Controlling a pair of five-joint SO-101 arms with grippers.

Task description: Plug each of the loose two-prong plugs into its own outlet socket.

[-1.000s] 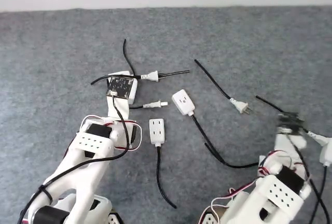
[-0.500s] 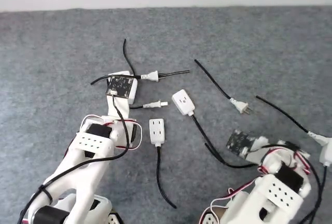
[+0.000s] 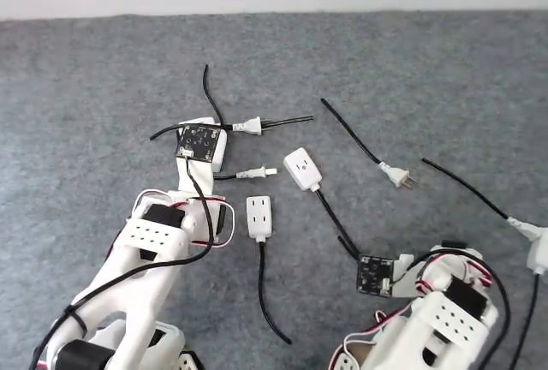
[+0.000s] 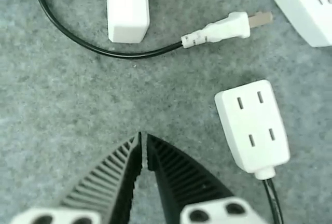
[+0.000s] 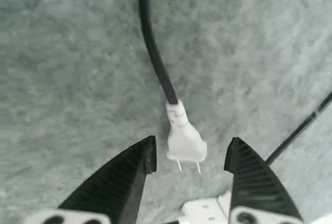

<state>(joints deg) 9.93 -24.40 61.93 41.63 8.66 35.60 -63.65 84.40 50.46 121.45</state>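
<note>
Grey felt table [image 3: 103, 70] bears all items. Left gripper [image 4: 143, 143] sits near a white outlet socket [image 4: 253, 126] with its fingers pressed together and empty; a loose two-prong plug [image 4: 223, 27] lies just beyond. Right gripper [image 5: 191, 141] is partly open, with a second plug [image 5: 185, 144] lying unplugged on the felt between its fingers, untouched.

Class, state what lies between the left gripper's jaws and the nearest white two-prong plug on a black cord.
Bare grey carpet, as the left wrist view shows, from the left gripper to the white two-prong plug.
</note>
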